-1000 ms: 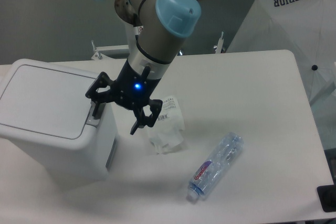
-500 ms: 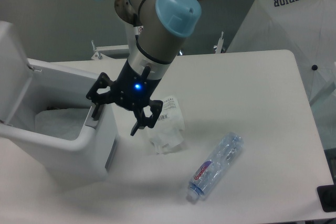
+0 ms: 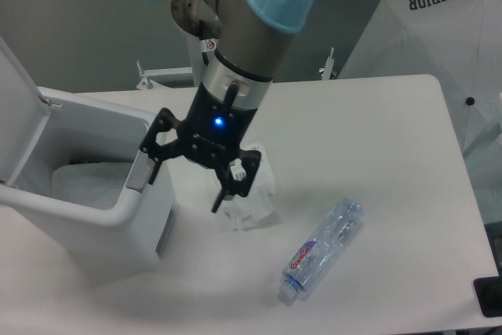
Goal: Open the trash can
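Note:
The white trash can stands at the left of the table with its lid swung up at the far left edge. Inside I see a pale liner. The grey push-button sits on the can's right rim. My gripper hangs open just right of that rim, its black fingers spread wide. One finger is close to the button, the other finger points down over a clear plastic bag. Nothing is held.
A crumpled clear plastic bag lies under the gripper. An empty plastic bottle lies to the right of it. A white umbrella-like cover stands beyond the table's right corner.
The lid went from flat and shut to swung up, showing the inside. Since then the gripper has moved a little right and up, away from the button.

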Controlling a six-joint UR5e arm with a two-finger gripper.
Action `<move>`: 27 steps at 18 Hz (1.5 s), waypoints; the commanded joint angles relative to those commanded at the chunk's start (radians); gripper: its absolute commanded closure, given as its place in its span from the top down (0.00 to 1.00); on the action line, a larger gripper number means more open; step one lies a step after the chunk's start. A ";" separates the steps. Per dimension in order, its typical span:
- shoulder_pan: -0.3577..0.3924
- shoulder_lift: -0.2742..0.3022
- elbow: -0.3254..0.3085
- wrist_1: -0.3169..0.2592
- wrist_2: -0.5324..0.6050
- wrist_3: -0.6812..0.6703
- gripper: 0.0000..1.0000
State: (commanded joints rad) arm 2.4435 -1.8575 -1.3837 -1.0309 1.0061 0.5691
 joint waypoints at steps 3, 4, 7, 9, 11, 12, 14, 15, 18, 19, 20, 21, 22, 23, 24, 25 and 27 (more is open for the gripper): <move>0.032 -0.005 -0.009 0.006 0.101 0.026 1.00; 0.037 -0.011 -0.012 0.005 0.135 0.047 1.00; 0.055 -0.064 -0.020 0.006 0.228 0.097 1.00; 0.057 -0.089 -0.017 0.009 0.278 0.120 1.00; 0.057 -0.110 -0.009 0.009 0.313 0.140 1.00; 0.057 -0.120 -0.008 0.009 0.337 0.149 1.00; 0.058 -0.130 -0.009 0.009 0.364 0.199 1.00; 0.058 -0.135 -0.014 0.008 0.382 0.243 1.00; 0.055 -0.135 -0.023 -0.001 0.462 0.339 1.00; 0.055 -0.135 -0.026 -0.005 0.476 0.354 1.00; 0.055 -0.135 -0.031 -0.005 0.491 0.368 1.00; 0.054 -0.135 -0.032 -0.005 0.506 0.383 1.00; 0.052 -0.135 -0.034 -0.006 0.525 0.408 1.00; 0.052 -0.135 -0.046 -0.006 0.543 0.437 1.00; 0.051 -0.134 -0.057 -0.008 0.554 0.461 1.00; 0.051 -0.134 -0.064 -0.008 0.554 0.483 1.00; 0.052 -0.135 -0.069 -0.008 0.555 0.514 1.00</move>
State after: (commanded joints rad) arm 2.4958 -1.9926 -1.4527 -1.0385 1.5616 1.0829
